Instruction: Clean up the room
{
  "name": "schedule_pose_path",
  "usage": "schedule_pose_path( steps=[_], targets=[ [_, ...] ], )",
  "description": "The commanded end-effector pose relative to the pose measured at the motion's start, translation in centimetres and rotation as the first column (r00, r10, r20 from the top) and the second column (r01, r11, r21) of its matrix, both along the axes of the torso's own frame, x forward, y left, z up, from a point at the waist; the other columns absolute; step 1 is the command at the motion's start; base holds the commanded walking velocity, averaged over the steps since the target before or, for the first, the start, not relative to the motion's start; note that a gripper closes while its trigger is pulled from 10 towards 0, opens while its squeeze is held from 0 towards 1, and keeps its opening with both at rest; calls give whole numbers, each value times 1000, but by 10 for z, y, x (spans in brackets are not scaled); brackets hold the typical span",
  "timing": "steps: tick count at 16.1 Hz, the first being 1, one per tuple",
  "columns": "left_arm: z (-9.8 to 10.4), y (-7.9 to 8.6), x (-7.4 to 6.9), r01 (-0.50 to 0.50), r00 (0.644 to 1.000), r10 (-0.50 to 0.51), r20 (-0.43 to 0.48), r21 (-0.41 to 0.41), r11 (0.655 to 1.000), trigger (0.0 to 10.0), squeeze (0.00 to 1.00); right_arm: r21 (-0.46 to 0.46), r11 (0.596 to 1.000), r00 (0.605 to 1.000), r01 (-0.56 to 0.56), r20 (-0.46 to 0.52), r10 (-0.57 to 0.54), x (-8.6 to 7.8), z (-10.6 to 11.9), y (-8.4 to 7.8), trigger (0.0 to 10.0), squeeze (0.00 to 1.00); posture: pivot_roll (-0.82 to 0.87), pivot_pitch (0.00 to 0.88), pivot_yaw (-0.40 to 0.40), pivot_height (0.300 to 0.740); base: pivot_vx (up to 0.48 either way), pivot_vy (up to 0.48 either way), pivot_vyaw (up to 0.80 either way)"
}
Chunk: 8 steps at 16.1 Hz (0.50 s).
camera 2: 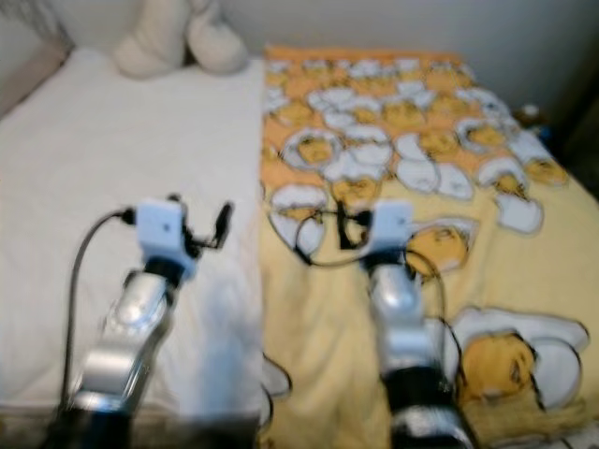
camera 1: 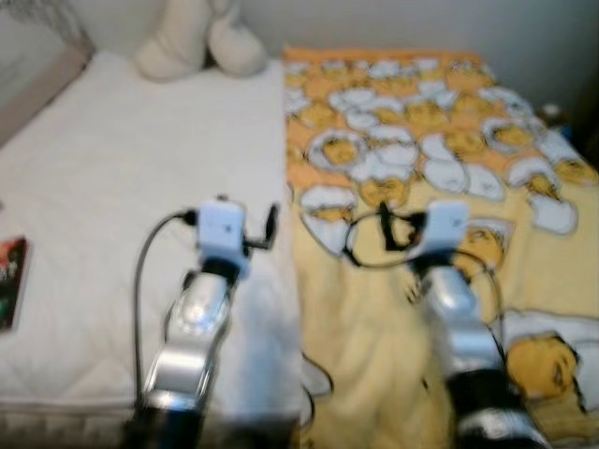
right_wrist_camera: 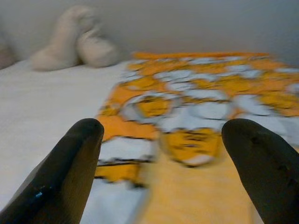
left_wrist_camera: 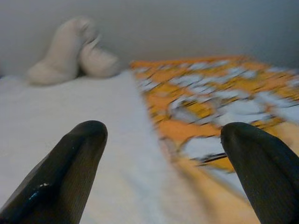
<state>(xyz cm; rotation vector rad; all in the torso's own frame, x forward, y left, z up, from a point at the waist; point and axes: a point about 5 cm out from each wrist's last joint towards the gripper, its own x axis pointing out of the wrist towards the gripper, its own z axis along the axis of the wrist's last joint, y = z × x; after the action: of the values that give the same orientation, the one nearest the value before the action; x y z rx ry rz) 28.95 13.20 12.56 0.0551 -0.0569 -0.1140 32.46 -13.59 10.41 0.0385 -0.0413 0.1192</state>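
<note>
A yellow and orange blanket [camera 1: 440,159] printed with cartoon egg figures covers the right half of a white mattress [camera 1: 122,215]. A cream plush toy [camera 1: 197,37] lies at the head of the bed by the wall. My left gripper [left_wrist_camera: 163,172] is open, held above the white sheet near the blanket's left edge [left_wrist_camera: 154,116]. My right gripper [right_wrist_camera: 161,172] is open too, hovering over the blanket [right_wrist_camera: 187,121]. Both silver arms reach forward over the bed, the left arm [camera 1: 201,309] and the right arm [camera 1: 449,309]. Nothing is between either pair of fingers.
A dark book or flat packet [camera 1: 11,281] lies at the mattress's left edge. A grey wall runs behind the bed. A dark small object [camera 1: 552,112] sits beyond the blanket's far right corner. The view is blurred.
</note>
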Motion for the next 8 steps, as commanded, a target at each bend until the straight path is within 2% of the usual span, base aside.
schedule_pose_path(
  steps=[1, 4, 6, 8],
  targets=[
    [-1, -3, 1, -11, 1000, 11, -16, -14, 1000, 10000, 0, -3, 1000, 1000, 10, -16, -10, 2, 0, -7, 10000, 0, -27, 0, 14, 721, 0, 0, 0],
    [3, 1, -5, -6, 1000, 6, -12, 7, 1000, 10000, 0, 37, 999, 997, -16, -72, 18, 18, 1, 3, 10000, 0, 8, 0, 27, 721, 0, 0, 0],
    [6, 7, -17, 1, 1000, -1, -19, 40, 999, 10000, 0, 38, 999, 995, -31, -94, 34, 28, 3, 10, 10000, 0, 60, 0, 38, 721, 0, 0, 0],
    [7, 19, -33, -11, 999, 15, -40, 89, 996, 10000, 0, 17, 999, 992, -44, -114, 45, 38, 4, 16, 10000, 0, 105, 61, 45, 721, 0, 0, 0]
  ],
)
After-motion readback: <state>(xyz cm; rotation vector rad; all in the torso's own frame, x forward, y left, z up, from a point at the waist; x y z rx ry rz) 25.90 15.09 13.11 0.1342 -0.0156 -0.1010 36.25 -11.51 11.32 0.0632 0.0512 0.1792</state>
